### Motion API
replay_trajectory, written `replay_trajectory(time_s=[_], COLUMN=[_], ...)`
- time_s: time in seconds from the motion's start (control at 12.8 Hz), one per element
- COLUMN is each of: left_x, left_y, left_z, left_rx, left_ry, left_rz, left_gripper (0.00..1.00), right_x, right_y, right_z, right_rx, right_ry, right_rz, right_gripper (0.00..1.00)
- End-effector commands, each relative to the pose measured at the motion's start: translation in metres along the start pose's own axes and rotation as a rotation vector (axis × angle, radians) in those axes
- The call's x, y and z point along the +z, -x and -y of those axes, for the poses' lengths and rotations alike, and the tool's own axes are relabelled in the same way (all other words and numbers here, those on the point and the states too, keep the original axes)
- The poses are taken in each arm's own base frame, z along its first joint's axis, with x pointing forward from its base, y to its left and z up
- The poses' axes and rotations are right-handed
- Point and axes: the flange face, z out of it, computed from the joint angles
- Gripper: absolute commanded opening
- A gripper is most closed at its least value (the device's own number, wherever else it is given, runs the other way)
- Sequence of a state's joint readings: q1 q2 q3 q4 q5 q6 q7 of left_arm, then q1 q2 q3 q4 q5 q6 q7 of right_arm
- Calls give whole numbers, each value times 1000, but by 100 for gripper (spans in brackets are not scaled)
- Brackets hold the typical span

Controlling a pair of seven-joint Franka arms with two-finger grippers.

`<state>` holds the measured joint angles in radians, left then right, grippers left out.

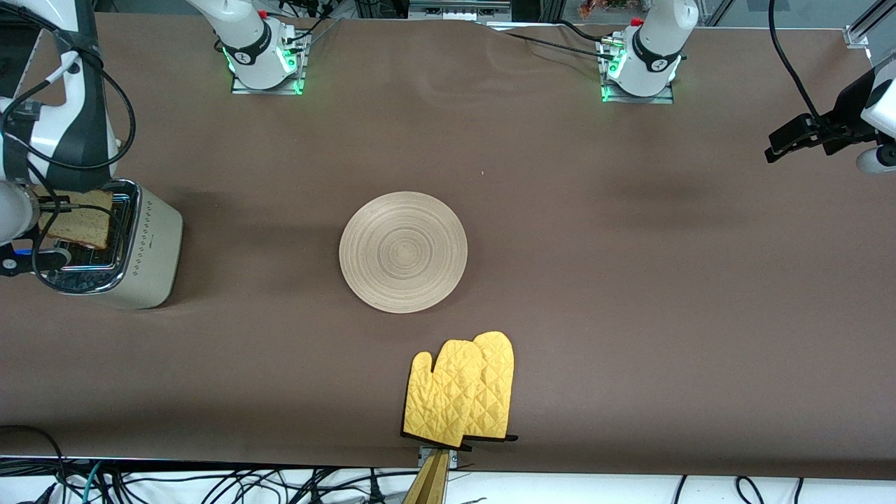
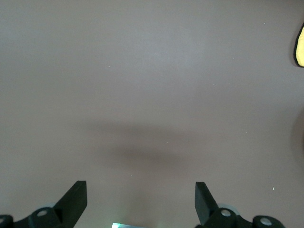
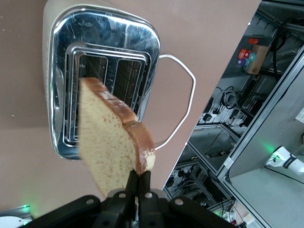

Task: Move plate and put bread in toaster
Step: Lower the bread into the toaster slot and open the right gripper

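The bread (image 1: 80, 220), a tan speckled slice with a brown crust, hangs tilted over the chrome top of the cream toaster (image 1: 150, 252) at the right arm's end of the table. My right gripper (image 1: 50, 208) is shut on the slice's crust edge. In the right wrist view the bread (image 3: 114, 147) is pinched at its edge by the right gripper (image 3: 138, 178) above the toaster's (image 3: 66, 71) slots. The wooden plate (image 1: 403, 251) lies bare at the table's middle. My left gripper (image 1: 780, 143) waits open in the air over the left arm's end; its fingers (image 2: 76, 197) frame bare cloth.
A pair of yellow oven mitts (image 1: 462, 392) lies near the table's front edge, nearer the camera than the plate; one mitt's edge (image 2: 300, 45) shows in the left wrist view. The toaster's white cord (image 3: 185, 99) loops on the brown cloth beside the toaster.
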<state>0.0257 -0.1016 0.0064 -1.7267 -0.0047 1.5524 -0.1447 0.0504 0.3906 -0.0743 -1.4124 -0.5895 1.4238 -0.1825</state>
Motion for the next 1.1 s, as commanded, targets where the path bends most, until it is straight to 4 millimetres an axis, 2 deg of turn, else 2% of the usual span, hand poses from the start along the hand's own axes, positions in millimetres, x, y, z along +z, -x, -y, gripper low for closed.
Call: replay_trajectory(time_s=[0.0,0.16,0.63,0.71,0.78,0.86,1.02], left_x=[-8,-8,-8,-8,-8,-8,-7], left_y=[0,0,-1,-1,-1,-1,-1], left_z=[-3,-4,-3,-3,-3,-3,-3], left_rx=[-4,-2,-2,-2,-2,-2,-2], left_ry=[13,13,13,13,13,13,13], left_rz=[1,1,1,1,3,3,4], left_gripper=[100,100,100,100,100,100,100], right_x=[-5,11,27,30,31,30,11], right_y=[-2,-12,-30,-33,-35,-34,-24], right_z=[-7,-12,-2,0,-1,-5,-3], right_rx=[-4,-1,-20,-23,-19,-13,-11], right_ry=[10,-9,-20,-20,-26,-51,-80], right_rz=[-13,-13,-19,-14,-30,-47,-82], right_gripper=[0,0,0,12,83,100,100])
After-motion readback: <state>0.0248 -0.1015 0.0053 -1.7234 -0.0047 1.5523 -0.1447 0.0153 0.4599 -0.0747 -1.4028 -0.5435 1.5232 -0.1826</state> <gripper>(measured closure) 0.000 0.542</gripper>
